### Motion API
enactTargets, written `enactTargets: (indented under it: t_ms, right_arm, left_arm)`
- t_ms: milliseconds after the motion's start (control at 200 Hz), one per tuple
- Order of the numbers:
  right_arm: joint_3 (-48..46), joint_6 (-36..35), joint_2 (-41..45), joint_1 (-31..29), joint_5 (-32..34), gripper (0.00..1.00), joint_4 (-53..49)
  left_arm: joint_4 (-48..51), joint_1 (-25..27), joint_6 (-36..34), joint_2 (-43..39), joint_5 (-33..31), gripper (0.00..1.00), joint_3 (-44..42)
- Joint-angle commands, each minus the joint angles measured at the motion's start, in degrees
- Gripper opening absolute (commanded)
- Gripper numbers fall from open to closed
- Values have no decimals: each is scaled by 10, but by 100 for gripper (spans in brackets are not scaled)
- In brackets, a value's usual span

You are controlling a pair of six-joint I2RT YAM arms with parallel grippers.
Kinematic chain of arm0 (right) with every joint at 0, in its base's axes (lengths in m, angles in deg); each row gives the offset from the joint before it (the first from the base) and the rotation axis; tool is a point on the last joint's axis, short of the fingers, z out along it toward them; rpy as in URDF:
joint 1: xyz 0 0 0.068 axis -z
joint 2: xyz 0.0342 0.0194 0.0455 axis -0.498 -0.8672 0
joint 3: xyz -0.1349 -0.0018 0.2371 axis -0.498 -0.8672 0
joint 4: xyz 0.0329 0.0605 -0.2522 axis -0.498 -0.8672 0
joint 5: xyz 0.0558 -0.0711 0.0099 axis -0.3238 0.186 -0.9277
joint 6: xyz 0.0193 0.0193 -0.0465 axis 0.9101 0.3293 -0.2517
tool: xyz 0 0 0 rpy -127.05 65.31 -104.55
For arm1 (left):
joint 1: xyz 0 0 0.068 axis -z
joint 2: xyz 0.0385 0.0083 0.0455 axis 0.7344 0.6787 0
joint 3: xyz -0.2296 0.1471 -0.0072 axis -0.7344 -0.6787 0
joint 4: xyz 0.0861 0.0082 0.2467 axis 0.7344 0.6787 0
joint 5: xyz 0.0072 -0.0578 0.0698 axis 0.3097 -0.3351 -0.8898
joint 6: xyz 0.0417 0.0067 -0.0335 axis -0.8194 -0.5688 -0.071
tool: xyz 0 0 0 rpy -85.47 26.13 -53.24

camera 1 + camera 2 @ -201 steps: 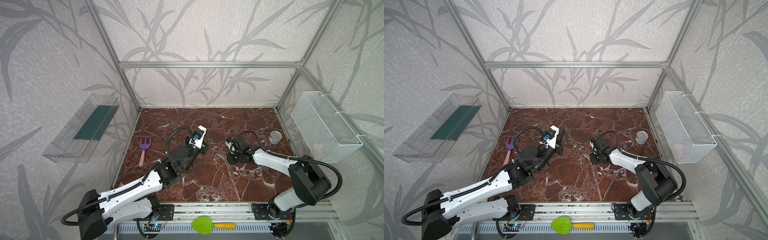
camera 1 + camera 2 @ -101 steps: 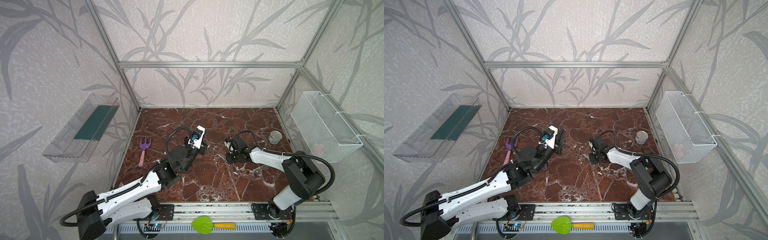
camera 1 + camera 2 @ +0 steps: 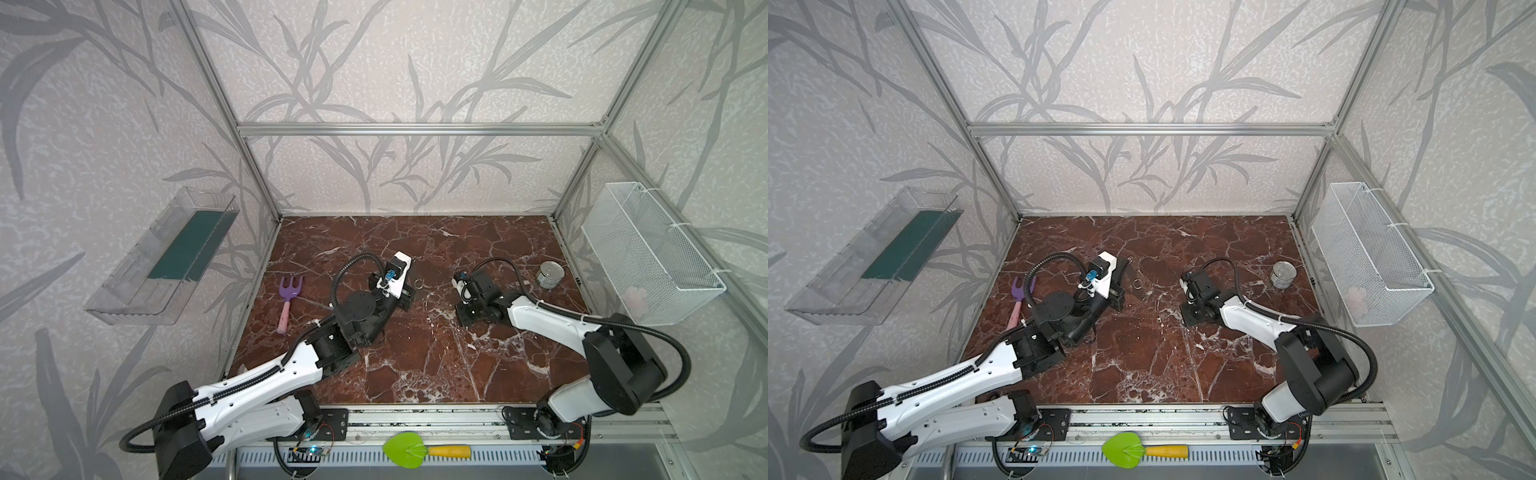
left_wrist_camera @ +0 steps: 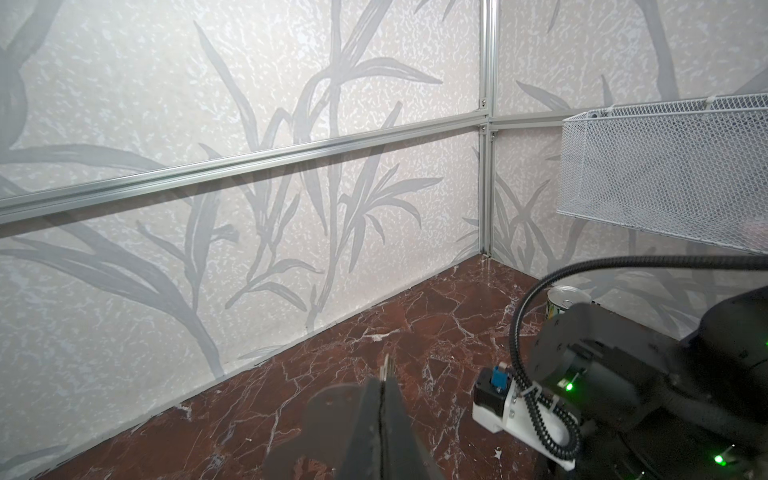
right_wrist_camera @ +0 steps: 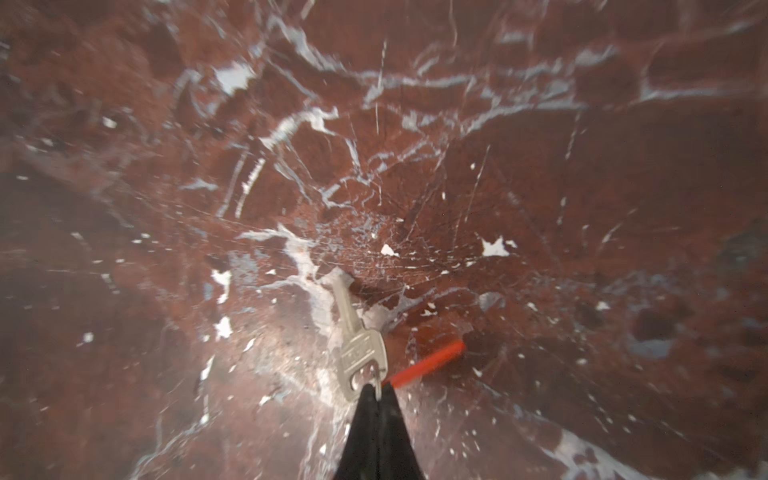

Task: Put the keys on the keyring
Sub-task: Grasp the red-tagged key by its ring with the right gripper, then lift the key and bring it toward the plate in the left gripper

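Keys (image 5: pixel 359 353), a tiny silver metal key joined to a small red plastic tag, sit right at the tip of the right claw (image 5: pixel 376 392). The claw's two black fingers (image 5: pixel 361 428) are pressed tight together. They pinch the little wire loop at the head of the key. The key points away from the claw, and the red tag sticks out to one side. We cannot tell if the key lies on the red-brown marble table (image 3: pixel 415 365) or hangs just over it.

Our landmark is the small silver tin can (image 3: pixel 549 274), which stands upright on the table. In both top views the keys are hidden under the right claw. That claw is near the can, on the side of the can that faces the other arm.

The left claw (image 4: pixel 382 380) is farther from the can than the right claw is. It is closed too, and a thin grey metal strip (image 4: pixel 388 370) pokes out from between its tips. That strip is a ring seen from its edge.

The small round silver ring (image 3: pixel 419 284) is held in the tips of the left claw, above the table.

A purple toy rake with a pink handle (image 3: pixel 289 291) lies farthest from the can, past the left arm.
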Motion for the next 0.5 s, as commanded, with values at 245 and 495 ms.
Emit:
enactTargets:
  t_ms: [245, 495]
  right_arm:
    - [112, -90, 190, -2, -92, 0, -74]
    - [159, -77, 213, -2, -241, 0, -57]
  left_arm:
    - [50, 3, -6, -13, 67, 0, 27]
    - [54, 3, -6, -5, 86, 0, 34]
